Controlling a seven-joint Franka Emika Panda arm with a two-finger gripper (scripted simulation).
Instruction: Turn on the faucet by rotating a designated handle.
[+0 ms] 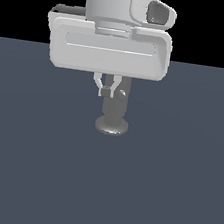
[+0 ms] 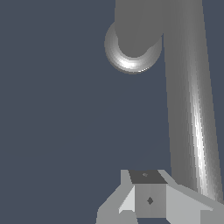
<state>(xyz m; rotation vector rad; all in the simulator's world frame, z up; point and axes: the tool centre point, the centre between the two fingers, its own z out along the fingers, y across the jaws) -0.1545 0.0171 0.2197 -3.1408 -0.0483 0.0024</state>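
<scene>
The arm is pale grey-white. A round wrist column sits on a wide, boxy hand (image 1: 109, 48) with rounded corners and a long shallow recess across its face. A rounded housing with a dark oval window juts from the wrist. Two short, angular light-grey fingers (image 1: 99, 83) hang below.

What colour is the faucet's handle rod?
Dull metallic grey, with a bright highlight streak along the handle. It shows best in the wrist view.
</scene>
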